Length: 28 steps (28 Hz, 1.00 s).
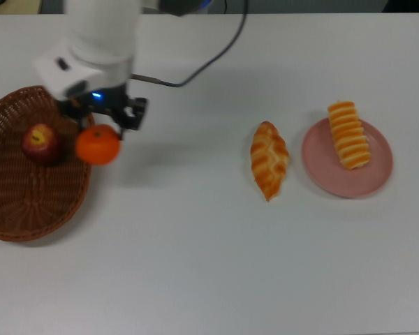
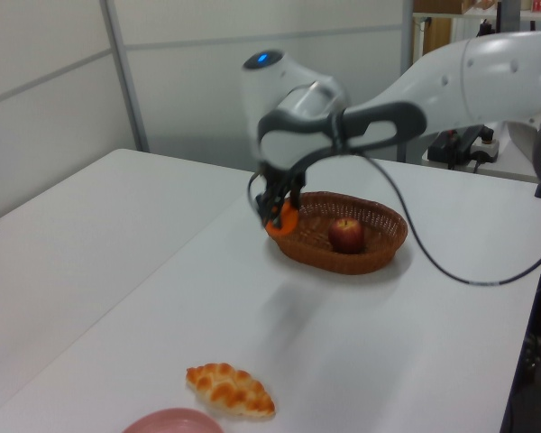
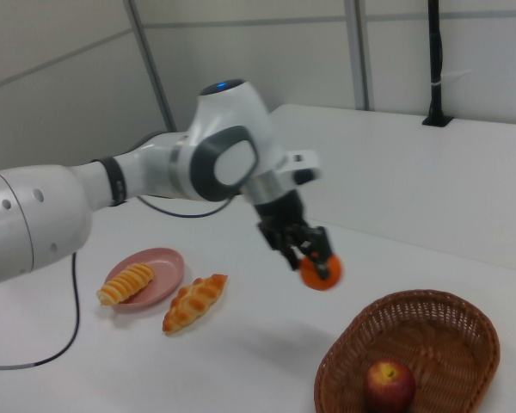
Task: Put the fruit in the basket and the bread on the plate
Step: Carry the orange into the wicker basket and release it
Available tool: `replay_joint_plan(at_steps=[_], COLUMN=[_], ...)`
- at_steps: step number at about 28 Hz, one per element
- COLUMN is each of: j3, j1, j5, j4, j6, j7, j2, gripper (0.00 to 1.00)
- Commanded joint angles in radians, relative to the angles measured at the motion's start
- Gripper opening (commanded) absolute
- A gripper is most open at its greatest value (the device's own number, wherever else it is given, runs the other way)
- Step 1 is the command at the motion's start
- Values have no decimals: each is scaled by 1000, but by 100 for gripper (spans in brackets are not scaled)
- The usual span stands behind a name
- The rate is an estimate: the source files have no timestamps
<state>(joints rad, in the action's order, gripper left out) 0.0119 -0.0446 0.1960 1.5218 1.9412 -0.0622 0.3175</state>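
Gripper (image 1: 98, 132) clutches the mandarin (image 1: 98, 145) in the air at the basket (image 1: 14, 209) rim, beside the apple (image 1: 41, 143). Next, I'd guess: move over the basket, lower, let go.

Wicker, gloss and matt on show
Rough woven basket (image 1: 28, 202), smooth glossy mandarin (image 1: 98, 145), matt white table (image 1: 209, 265), shiny plastic arm (image 3: 155, 172).

Orange mandarin (image 1: 98, 144) held in the air over the wicker basket's (image 1: 28, 209) rim, red apple (image 1: 41, 143) inside the basket, braided pastry (image 1: 269, 160) on the table beside the pink plate (image 1: 321, 167) bearing the striped roll (image 1: 348, 134).
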Motion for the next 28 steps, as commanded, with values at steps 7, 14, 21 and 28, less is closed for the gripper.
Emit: replay_joint_plan(at_steps=[7,14,21,28], j3=[0,0,-1,-10], j1=[-184,-185,-175,-117], j5=[98,89,79,79], j4=[15,26,26,26], j6=[323,358,351,294], j7=[30,28,9,-57], j2=[178,201,184,141], gripper=[7,10,92,100])
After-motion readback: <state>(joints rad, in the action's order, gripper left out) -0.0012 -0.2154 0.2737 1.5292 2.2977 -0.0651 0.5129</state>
